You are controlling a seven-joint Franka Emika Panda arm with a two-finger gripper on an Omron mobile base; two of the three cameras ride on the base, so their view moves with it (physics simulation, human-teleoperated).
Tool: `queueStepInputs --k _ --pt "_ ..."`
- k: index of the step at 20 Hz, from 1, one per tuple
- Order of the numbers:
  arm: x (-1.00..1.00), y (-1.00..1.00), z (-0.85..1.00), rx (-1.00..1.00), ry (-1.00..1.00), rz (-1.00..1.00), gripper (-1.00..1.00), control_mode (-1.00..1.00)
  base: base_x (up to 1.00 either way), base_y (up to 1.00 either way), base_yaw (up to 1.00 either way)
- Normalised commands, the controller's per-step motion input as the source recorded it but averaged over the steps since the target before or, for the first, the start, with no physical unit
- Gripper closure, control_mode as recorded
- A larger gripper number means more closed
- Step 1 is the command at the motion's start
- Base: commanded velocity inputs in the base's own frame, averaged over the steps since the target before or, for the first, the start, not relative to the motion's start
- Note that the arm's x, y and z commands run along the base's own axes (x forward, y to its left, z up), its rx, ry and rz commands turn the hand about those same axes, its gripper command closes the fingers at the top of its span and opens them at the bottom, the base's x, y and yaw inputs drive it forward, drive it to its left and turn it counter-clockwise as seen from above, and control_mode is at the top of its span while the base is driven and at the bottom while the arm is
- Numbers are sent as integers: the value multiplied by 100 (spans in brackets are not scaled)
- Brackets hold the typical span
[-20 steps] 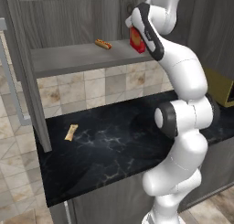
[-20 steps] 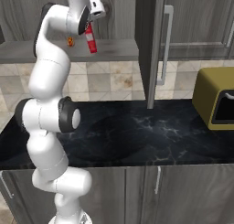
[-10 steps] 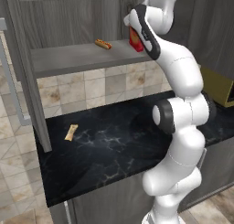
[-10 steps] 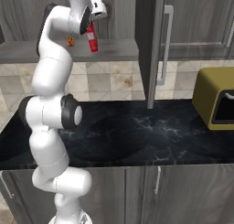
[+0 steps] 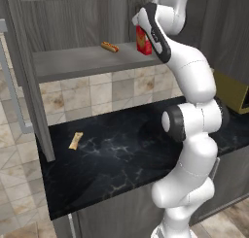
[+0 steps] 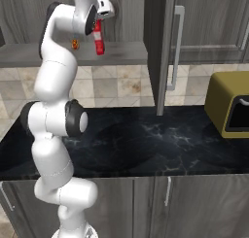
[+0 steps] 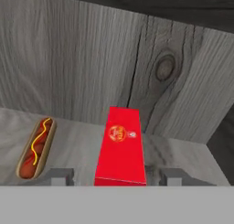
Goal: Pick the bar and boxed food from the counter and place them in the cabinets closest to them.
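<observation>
Between the two grey fingertips [image 7: 60,176], the boxed food [image 7: 120,147] now stands with a visible gap on either side, so the gripper [image 7: 120,178] has spread off it; half a second ago and a second ago the carton hung pinched under the hand, just short of the shelf. The release appears complete, which would mean this half of the task is done once the arm backs out.

The carton stands upright on the grey shelf floor of the cabinet [image 5: 73,62], long axis vertical in the left base view, its printed face toward the hand camera and its back near the wood-grain rear wall. In the right base view it seems slightly tilted [image 6: 99,37], so it may not have settled flat.

A hot-dog bun [image 7: 35,147] lies on the same shelf, apart from the carton.

Down on the counter [image 5: 121,154], a pale tan stick [image 5: 75,140] lies near the cabinet's open door.
</observation>
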Motion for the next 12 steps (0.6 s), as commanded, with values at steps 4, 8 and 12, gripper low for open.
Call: queueStepInputs --k 4,8,12 --pt "-41 -20 14 0 -7 0 -100 -100 0 0 0" --pt "-68 -28 1 3 -13 0 -100 -100 0 0 0" --pt "-86 -21 0 2 -12 0 -100 -100 0 0 0"
